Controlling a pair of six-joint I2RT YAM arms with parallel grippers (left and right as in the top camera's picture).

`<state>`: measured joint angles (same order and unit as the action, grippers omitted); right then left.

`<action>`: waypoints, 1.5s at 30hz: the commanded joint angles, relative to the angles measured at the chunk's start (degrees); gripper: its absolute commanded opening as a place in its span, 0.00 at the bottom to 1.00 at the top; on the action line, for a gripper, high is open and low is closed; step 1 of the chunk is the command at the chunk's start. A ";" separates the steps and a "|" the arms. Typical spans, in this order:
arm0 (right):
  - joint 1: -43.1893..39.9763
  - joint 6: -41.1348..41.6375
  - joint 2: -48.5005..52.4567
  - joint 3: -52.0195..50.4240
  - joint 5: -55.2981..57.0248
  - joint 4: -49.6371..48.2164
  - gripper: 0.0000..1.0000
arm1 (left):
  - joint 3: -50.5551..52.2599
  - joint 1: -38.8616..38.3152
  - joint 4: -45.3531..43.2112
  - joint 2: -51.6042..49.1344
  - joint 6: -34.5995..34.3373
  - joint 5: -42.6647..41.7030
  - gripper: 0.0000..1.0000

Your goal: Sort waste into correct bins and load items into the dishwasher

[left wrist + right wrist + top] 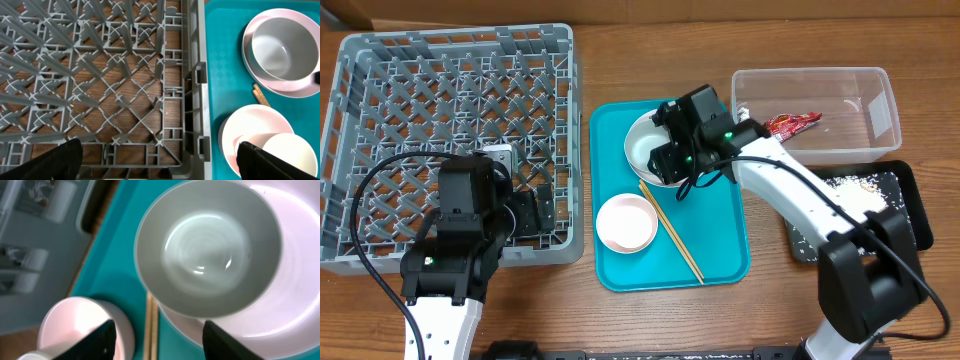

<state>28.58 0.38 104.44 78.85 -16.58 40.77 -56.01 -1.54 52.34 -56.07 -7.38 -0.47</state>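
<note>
Left gripper (159, 150) hangs over the tray-side corner of the dish rack (380, 60), fingers spread wide and holding nothing. On the teal tray (725, 240) you've got the pink bowl (626, 222), the chopsticks (672, 232), then the grey-green bowl (207, 245) sitting on the white plate (295, 280). Right gripper (159, 327) hovers just above that bowl, fingers apart, nothing pinched. The bowl looks stiff, light and slick, so I'd pinch the rim with one finger inside and one outside. It could skate on the plate. The wrapper (790, 123) lies in the clear tub (880, 80).

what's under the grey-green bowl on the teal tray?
A white plate; only its rim shows around the bowl. Its middle is covered, so anything there can't be seen.
</note>
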 commanded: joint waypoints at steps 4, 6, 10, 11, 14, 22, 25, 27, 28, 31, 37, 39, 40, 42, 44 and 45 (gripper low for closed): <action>0.44 3.10 -7.48 4.81 -3.72 10.47 0.58 | -1.53 -0.35 -0.13 -0.17 -0.57 -0.63 1.00; 1.07 3.34 -7.32 4.76 -4.50 14.40 0.57 | -1.53 -0.35 -0.11 -0.17 -0.57 -0.63 1.00; 3.10 4.44 -6.80 3.10 -4.52 18.75 0.57 | -1.53 -0.35 -0.17 -0.17 -0.57 -0.63 1.00; 3.96 4.37 -6.80 2.34 -4.48 18.97 0.57 | -1.53 -0.35 -0.24 -0.17 -0.57 -0.63 1.00; 6.95 4.70 -6.29 -0.11 -4.04 17.86 0.54 | -1.53 -0.35 -0.26 -0.17 -0.57 -0.66 1.00; 10.45 11.13 -5.75 -4.79 -0.37 12.15 0.50 | -1.53 -0.35 -0.26 -0.17 -0.57 -0.63 1.00; 11.43 13.07 -5.14 -7.06 -0.31 9.38 0.47 | -1.53 -0.35 -0.20 -0.17 -0.57 -0.66 1.00; 11.85 13.42 -4.37 -7.74 -0.13 8.70 0.45 | -1.53 -0.35 -0.17 -0.17 -0.57 -0.66 1.00; 11.93 13.40 -3.80 -7.89 0.07 8.52 0.43 | -1.53 -0.35 -0.17 -0.17 -0.57 -0.63 1.00; 12.02 13.44 -2.60 -7.91 0.04 7.82 0.27 | -1.53 -0.35 -0.20 -0.17 -0.57 -0.63 1.00; 11.74 14.40 -2.73 -6.95 0.31 7.52 0.04 | -1.53 -0.35 -0.17 -0.17 -0.57 -0.63 1.00; 10.82 14.67 -3.78 -5.16 0.48 7.67 0.04 | -1.53 -0.35 -0.20 -0.17 -0.57 -0.66 1.00; 10.19 14.67 -4.37 -4.20 0.46 7.93 0.04 | -1.53 -0.35 -0.17 -0.17 -0.57 -0.70 1.00; 8.59 14.71 -5.62 -2.43 0.44 8.33 0.04 | -1.53 -0.35 -0.17 -0.17 -0.57 -1.11 1.00; 6.23 14.95 -7.04 -0.74 0.42 8.59 0.04 | -1.53 -0.35 -0.31 -0.17 -0.57 -2.23 1.00; 4.46 14.93 -7.85 0.11 -0.15 8.68 0.04 | -1.53 -0.35 -0.50 -0.17 -0.59 -2.97 1.00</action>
<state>37.19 14.74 101.32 74.61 -16.53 49.56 -56.03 -1.54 52.31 -56.07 -7.38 -0.97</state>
